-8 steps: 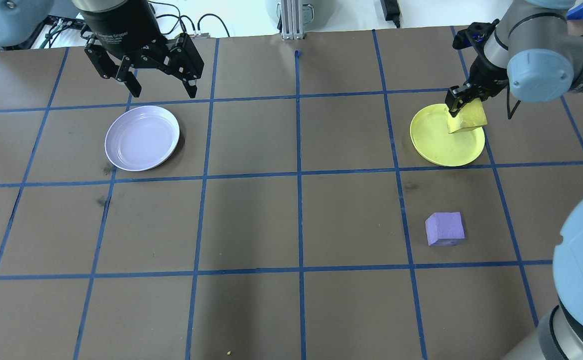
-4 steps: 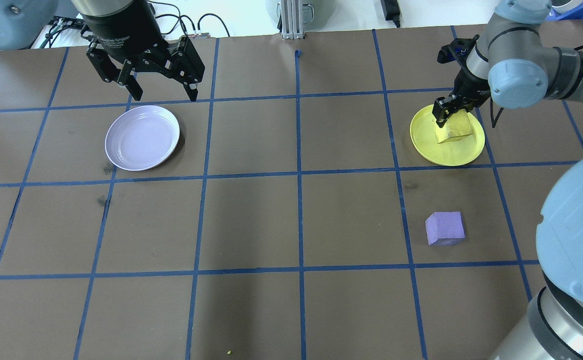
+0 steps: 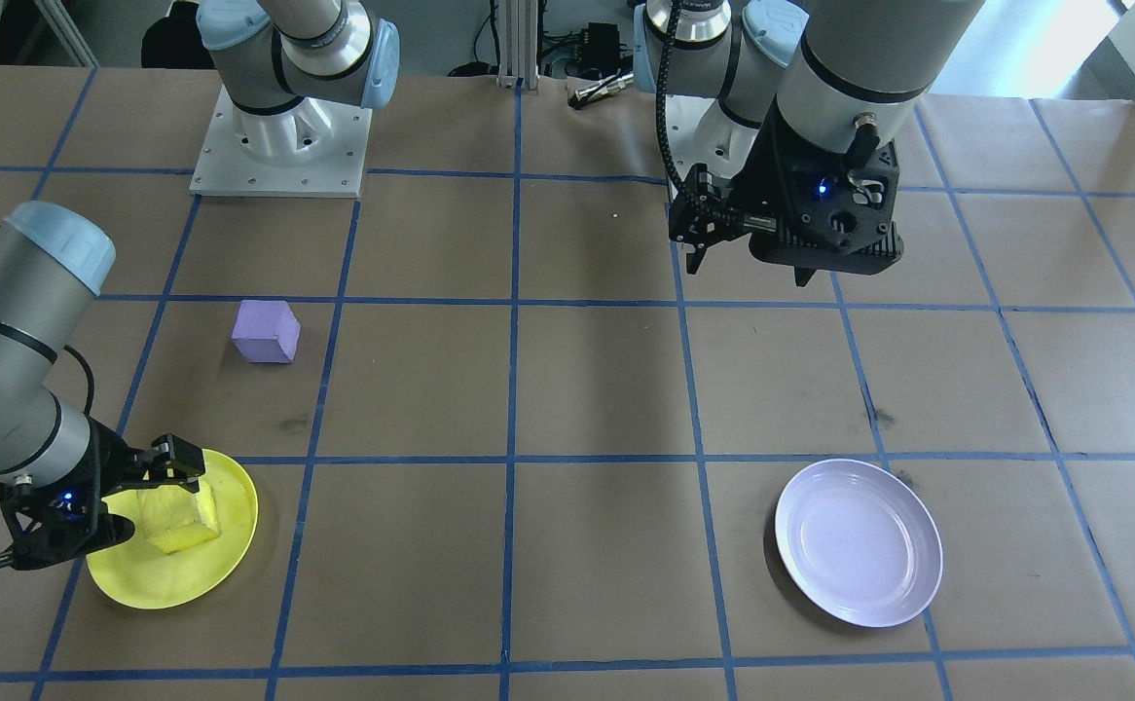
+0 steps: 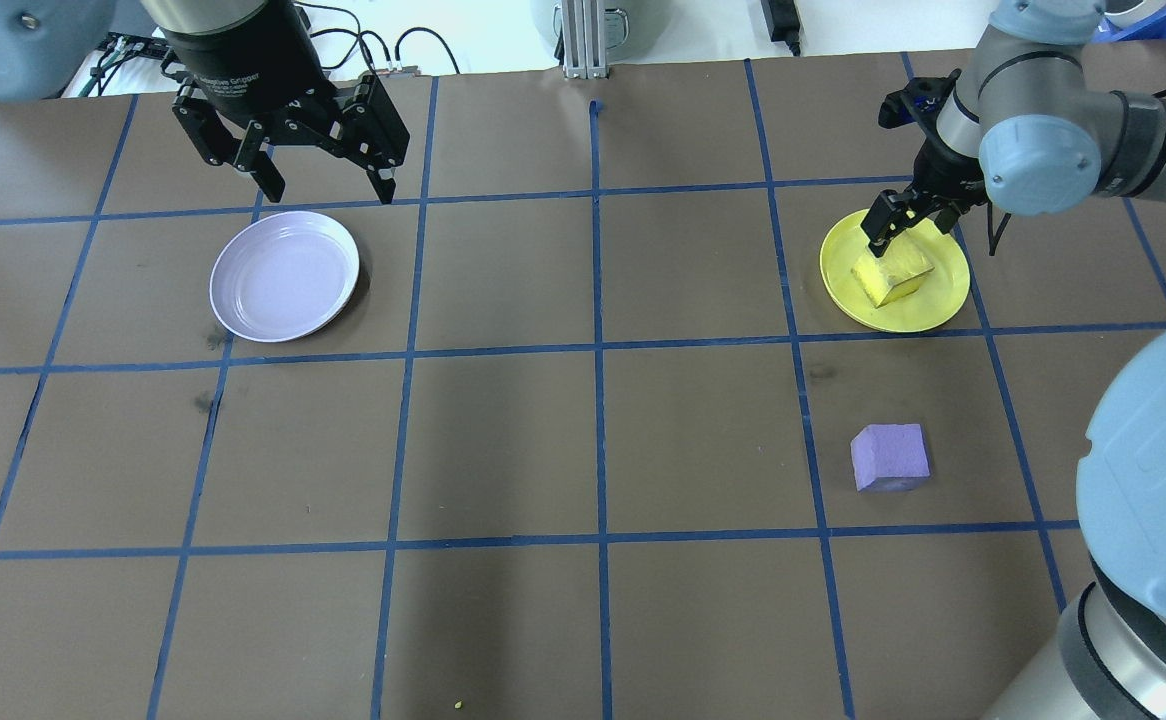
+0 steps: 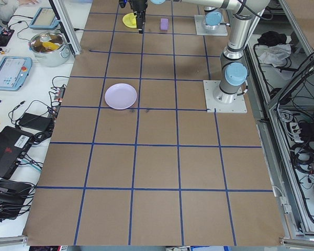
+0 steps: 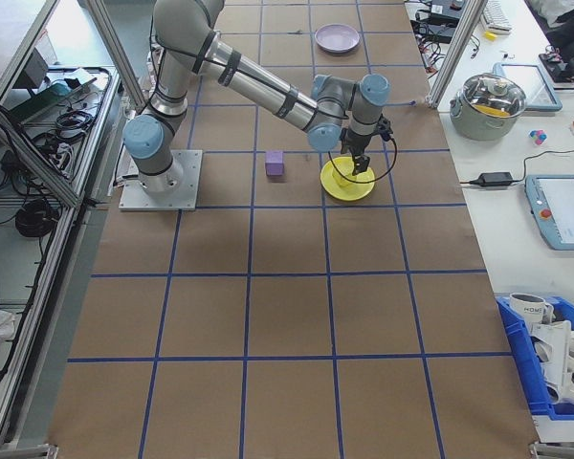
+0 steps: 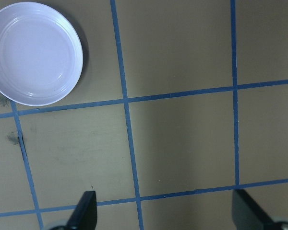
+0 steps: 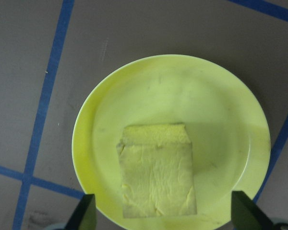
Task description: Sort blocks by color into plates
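Halfway there I'd say: the yellow block [image 8: 158, 172] sits in the yellow plate [image 8: 221, 105], right gripper [image 4: 905, 218] fingers spread apart above it. The purple block [image 4: 889, 457] is on the surface, lavender plate [image 4: 284, 275] bare, left gripper [image 4: 323, 180] open. Only the wrist view shows the release gap.
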`<action>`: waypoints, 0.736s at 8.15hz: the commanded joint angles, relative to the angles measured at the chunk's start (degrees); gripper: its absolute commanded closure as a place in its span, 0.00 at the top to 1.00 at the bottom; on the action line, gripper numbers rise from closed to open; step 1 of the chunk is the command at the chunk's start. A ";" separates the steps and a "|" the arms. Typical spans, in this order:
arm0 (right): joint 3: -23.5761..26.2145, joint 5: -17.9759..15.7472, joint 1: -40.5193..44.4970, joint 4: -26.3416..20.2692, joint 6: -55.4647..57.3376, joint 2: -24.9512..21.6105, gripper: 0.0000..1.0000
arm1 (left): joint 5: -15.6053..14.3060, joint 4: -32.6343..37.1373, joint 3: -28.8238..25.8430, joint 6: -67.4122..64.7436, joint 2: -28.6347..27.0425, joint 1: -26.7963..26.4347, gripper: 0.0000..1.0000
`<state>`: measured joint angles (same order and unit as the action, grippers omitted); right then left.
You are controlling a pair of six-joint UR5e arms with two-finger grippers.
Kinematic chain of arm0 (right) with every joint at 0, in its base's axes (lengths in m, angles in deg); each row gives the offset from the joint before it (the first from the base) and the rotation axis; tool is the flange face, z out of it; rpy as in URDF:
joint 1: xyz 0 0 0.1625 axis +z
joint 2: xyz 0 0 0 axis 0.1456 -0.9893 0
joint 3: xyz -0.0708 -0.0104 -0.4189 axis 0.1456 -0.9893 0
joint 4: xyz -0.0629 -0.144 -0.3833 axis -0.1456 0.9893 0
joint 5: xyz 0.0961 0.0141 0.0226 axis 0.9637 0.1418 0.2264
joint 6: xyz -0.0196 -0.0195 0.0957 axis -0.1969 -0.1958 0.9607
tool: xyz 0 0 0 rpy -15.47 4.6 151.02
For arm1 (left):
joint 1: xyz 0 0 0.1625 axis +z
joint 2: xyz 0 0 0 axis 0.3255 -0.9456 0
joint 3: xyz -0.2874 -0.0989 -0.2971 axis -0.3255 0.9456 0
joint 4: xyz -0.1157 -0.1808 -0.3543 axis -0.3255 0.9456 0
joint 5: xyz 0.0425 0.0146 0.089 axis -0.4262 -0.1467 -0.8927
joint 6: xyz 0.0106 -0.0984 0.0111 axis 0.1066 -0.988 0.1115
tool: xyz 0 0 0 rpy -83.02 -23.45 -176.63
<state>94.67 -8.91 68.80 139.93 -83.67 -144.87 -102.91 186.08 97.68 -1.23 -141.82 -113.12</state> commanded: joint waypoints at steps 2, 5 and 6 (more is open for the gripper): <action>1.30 0.63 0.00 -15.25 14.33 -7.33 1.00 | 0.43 0.00 0.09 0.09 -0.09 0.00 1.00; 7.35 0.90 0.00 -22.21 16.55 -7.69 1.00 | 0.35 0.09 0.27 0.18 0.26 0.09 1.00; 10.25 0.99 0.00 -22.22 16.98 -7.95 1.00 | 0.00 0.09 0.27 0.26 0.27 0.09 1.00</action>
<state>99.96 -8.17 68.80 119.07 -67.46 -152.35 -102.58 186.15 97.92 -1.10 -141.67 -113.07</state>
